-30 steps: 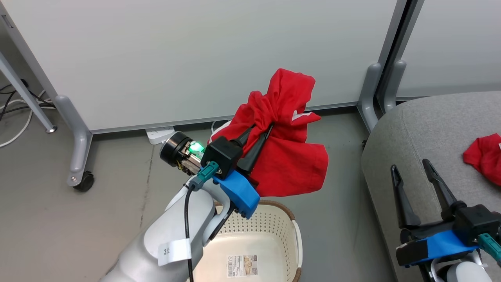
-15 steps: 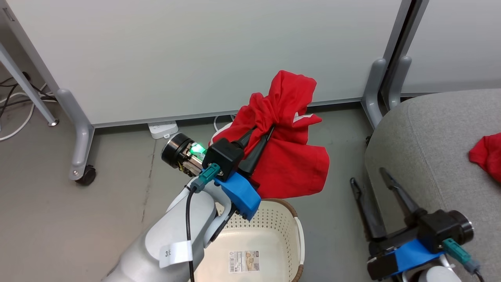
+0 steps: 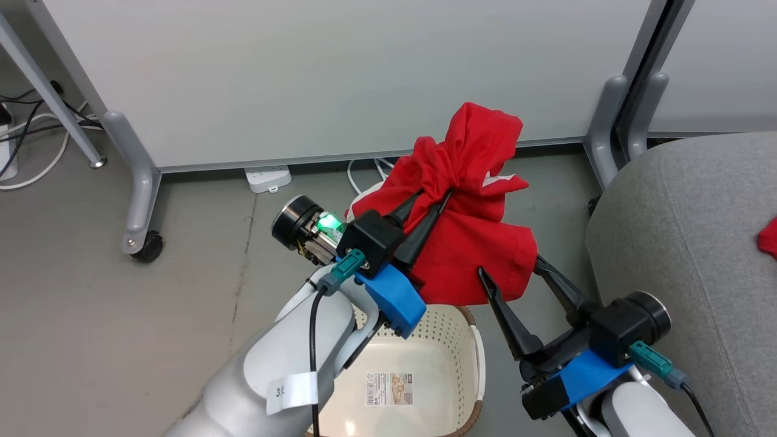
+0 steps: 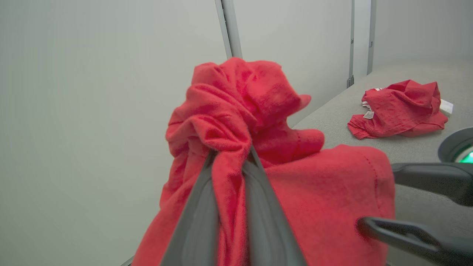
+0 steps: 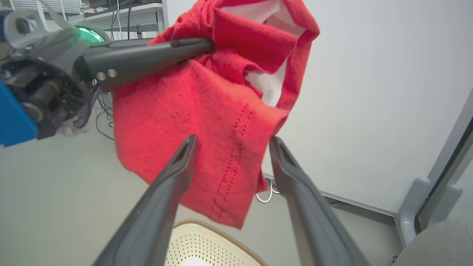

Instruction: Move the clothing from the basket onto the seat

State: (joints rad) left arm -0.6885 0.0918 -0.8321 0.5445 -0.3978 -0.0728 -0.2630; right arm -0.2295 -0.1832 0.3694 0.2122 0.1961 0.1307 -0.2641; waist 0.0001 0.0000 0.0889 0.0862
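Observation:
My left gripper (image 3: 434, 197) is shut on a bunched red garment (image 3: 473, 230), holding it in the air above the cream basket (image 3: 449, 340). In the left wrist view the fabric (image 4: 258, 147) is pinched between the fingers (image 4: 196, 221). My right gripper (image 3: 510, 267) is open, its two fingers straddling the hanging lower corner of the garment (image 5: 199, 129) without closing on it. The basket's bottom shows a label sticker (image 3: 391, 389). Another red garment with white trim (image 4: 401, 109) lies on the grey seat (image 3: 686, 243), its edge at the right border (image 3: 770, 237).
White partition panels (image 3: 340, 79) on grey feet (image 3: 142, 200) stand behind. A power strip (image 3: 267, 178) and cables (image 3: 36, 145) lie on the grey floor at the back. The seat fills the right side.
The camera has shifted left. My right gripper has swung left off the seat up to the hanging garment's lower corner. The left gripper keeps its hold.

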